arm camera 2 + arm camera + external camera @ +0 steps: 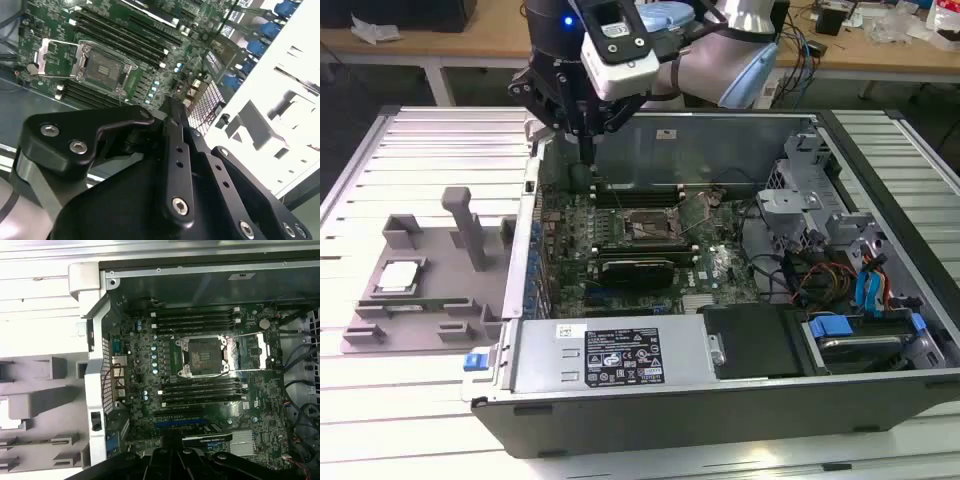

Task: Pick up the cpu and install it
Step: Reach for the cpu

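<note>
I see the black fingers (pixel 176 145) of the gripper (pixel 588 152) pressed together. I think nothing is between them, though the view there is not very clear. The gripper hangs over the far corner of the open dark-grey metal computer case (pixel 720 410), at the exterior view's left, above the green motherboard (pixel 715 268). The small square silver-topped cpu (pixel 398 277) lies flat in the grey plastic tray (pixel 440 255) with upright posts. This tray is outside the case, to the exterior view's left, on the pale slatted counter (pixel 420 150). Inside the case, the metal-framed socket (pixel 202 356) stands open.
</note>
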`<state>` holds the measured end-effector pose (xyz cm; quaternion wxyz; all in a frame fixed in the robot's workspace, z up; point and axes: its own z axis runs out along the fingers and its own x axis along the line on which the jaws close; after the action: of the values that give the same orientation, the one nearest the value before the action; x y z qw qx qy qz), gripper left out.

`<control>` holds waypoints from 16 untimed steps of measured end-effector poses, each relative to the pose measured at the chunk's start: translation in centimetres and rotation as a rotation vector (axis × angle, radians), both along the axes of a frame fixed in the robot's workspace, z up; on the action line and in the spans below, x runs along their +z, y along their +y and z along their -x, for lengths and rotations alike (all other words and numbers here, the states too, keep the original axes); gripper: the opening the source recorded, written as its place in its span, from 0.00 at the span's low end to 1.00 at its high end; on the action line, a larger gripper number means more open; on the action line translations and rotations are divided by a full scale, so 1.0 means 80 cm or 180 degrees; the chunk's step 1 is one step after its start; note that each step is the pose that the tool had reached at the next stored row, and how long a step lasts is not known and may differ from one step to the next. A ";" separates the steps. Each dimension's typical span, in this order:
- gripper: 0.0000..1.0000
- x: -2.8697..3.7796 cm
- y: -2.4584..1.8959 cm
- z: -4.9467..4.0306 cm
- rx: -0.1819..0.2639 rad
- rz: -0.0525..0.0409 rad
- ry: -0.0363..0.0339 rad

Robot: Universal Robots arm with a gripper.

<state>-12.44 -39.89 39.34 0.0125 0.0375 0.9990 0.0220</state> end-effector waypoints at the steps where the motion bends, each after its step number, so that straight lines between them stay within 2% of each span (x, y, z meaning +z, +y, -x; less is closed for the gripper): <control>1: 0.11 -0.0001 0.0000 0.018 0.0001 0.0000 -0.0004; 2: 0.11 -0.0001 0.0001 0.031 0.0000 -0.0001 -0.0007; 6: 0.11 -0.0001 0.0001 0.074 0.0000 -0.0001 -0.0018; 8: 0.11 -0.0001 0.0001 0.091 0.0000 0.0000 -0.0021; 9: 0.11 -0.0001 0.0001 0.107 0.0001 -0.0001 -0.0023; 10: 0.11 -0.0001 0.0001 0.116 0.0000 0.0000 -0.0024; 13: 0.11 -0.0001 0.0001 0.137 0.0000 -0.0001 -0.0027; 16: 0.11 -0.0001 0.0001 0.147 0.0001 0.0000 -0.0028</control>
<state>-24.24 -39.89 39.33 0.0169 0.0373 0.9989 0.0222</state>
